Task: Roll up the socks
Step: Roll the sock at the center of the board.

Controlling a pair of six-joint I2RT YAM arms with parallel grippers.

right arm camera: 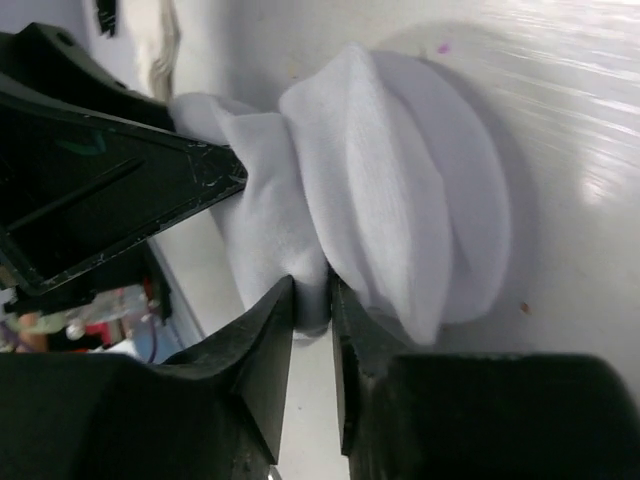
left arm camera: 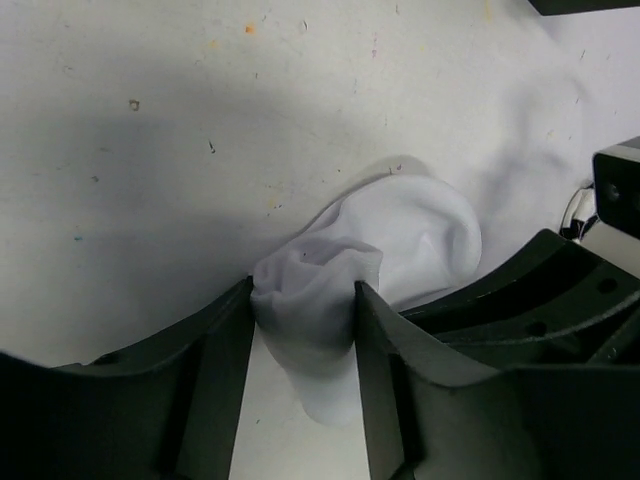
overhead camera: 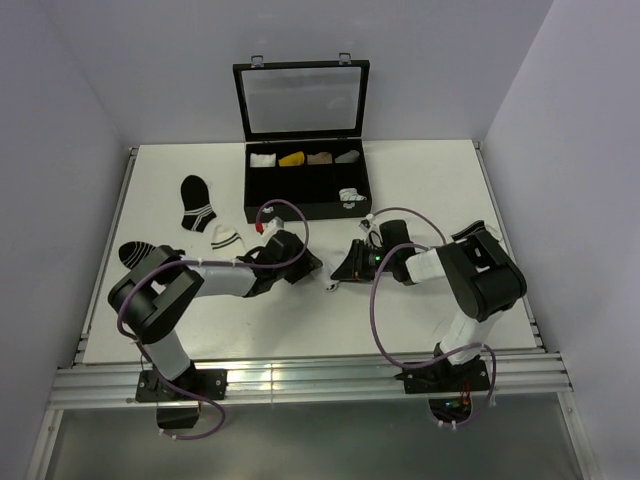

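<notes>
As the bunched white cloth sock [left arm camera: 425, 235] lies between them before the black compartment box [overhead camera: 325, 210], left hand [left arm camera: 305, 300] and right hand [right arm camera: 312, 300] each pinch it.

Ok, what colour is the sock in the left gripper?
White, no pattern visible; sock shows best in left wrist view.

Left arm [overhead camera: 160, 300]: black joint housings, white forearm tube [overhead camera: 218, 276], black base plate [overhead camera: 180, 385]. Purple cable [overhead camera: 125, 310] along it, with a white-and-red plug [overhead camera: 262, 226] near the wrist.

Right arm [overhead camera: 485, 275]: same build, blocky black housings, white links [overhead camera: 432, 265], black base [overhead camera: 445, 378]. It has its own purple cable [overhead camera: 375, 320] and a small green light [overhead camera: 376, 260] at the wrist.

Left jaws, own wrist view: matte black, flat inner faces, curved outer shoulders, round screw holes [left arm camera: 600, 285] on one side.

Right jaws: black, tapering to narrow tips.
</notes>
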